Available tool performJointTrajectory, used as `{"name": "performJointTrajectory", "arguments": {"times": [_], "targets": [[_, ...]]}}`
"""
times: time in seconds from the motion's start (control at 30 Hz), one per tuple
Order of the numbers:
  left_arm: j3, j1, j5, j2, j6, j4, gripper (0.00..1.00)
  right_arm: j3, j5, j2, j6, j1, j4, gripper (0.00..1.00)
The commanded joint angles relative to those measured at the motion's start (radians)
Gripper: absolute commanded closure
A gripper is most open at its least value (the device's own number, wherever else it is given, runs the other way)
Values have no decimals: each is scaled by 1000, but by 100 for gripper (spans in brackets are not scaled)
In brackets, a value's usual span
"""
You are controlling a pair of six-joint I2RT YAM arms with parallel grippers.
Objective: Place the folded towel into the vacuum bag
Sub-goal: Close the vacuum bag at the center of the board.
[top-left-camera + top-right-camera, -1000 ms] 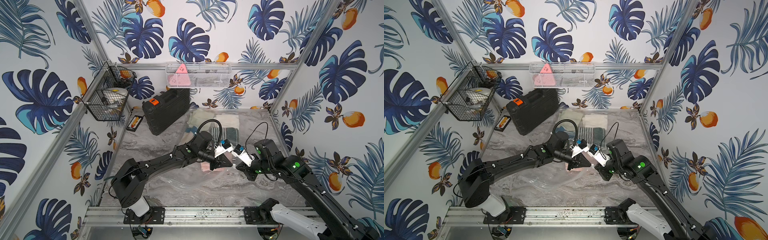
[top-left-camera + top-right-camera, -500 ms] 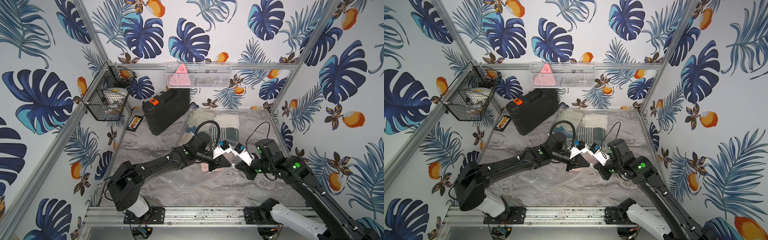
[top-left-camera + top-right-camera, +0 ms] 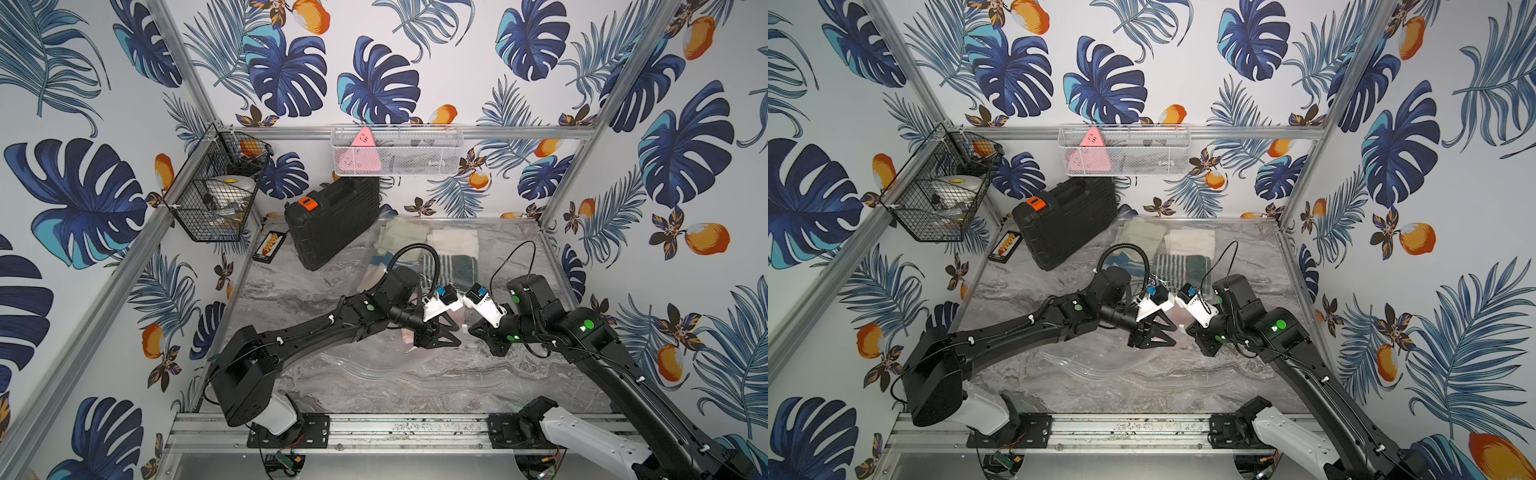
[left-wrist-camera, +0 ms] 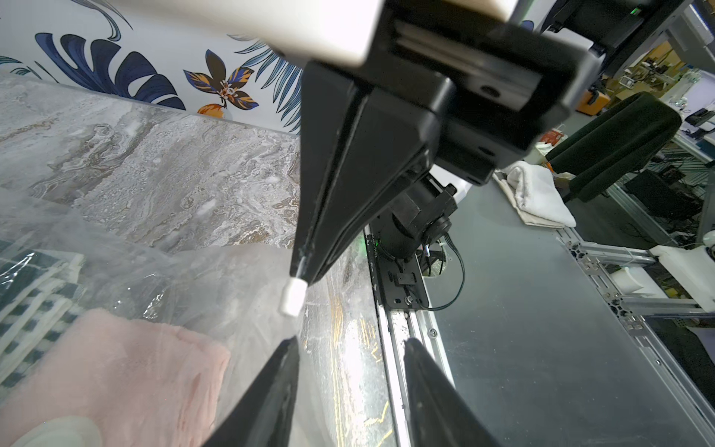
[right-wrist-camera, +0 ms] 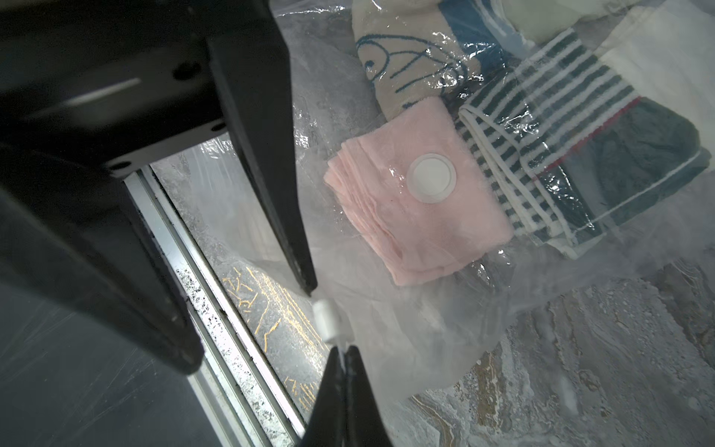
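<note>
Left gripper (image 4: pixel 350 340): fingers apart with a moderate gap and nothing between them. The fingertips are in the air, well above the clear film of the vacuum bag (image 5: pixel 425 329).

Right gripper (image 5: pixel 342 354): fingers pressed together, holding a small white piece at their tips, well above the bag.

The two grippers are tip to tip, almost meeting, near the middle of the worktop (image 3: pixel 457 386), slightly toward its right edge.

Left arm (image 3: pixel 316 332): goes out to the left from its base at the front-left corner, bends sharply at the raised elbow, forearm reaching back in toward the centre, wrist roughly level.

Right arm (image 3: pixel 602 353): rises from its base at the front-right corner, elbow up near the right edge, forearm angled back in toward the centre.

The bag lies flat from the middle of the back edge down to mid-worktop. Loose crinkled film spreads toward the front, left of the grippers.

The pink towel (image 5: pixel 418 216) is folded and sits under the bag's top film, directly beneath the round white valve (image 5: pixel 431 178). It is well below the left gripper's fingers.

A striped towel (image 5: pixel 561 154) lies right beside it, toward the back edge, also under the film.
</note>
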Motion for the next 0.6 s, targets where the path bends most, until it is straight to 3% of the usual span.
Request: {"name": "performJointTrajectory", "arguments": {"times": [0.0,0.17,0.4,0.57], "targets": [[3,-2,53,24,-46,106,51,14,-52,2,-2,2,45,100],[11,-1,63,86,-93,212,52,13,-66,-4,-1,2,44,100],[-46,-4,103,126,-273,499,62,13,-44,-7,8,1,39,100],[-116,-3,89,94,-265,554,62,13,-48,-10,13,0,40,100]]}}
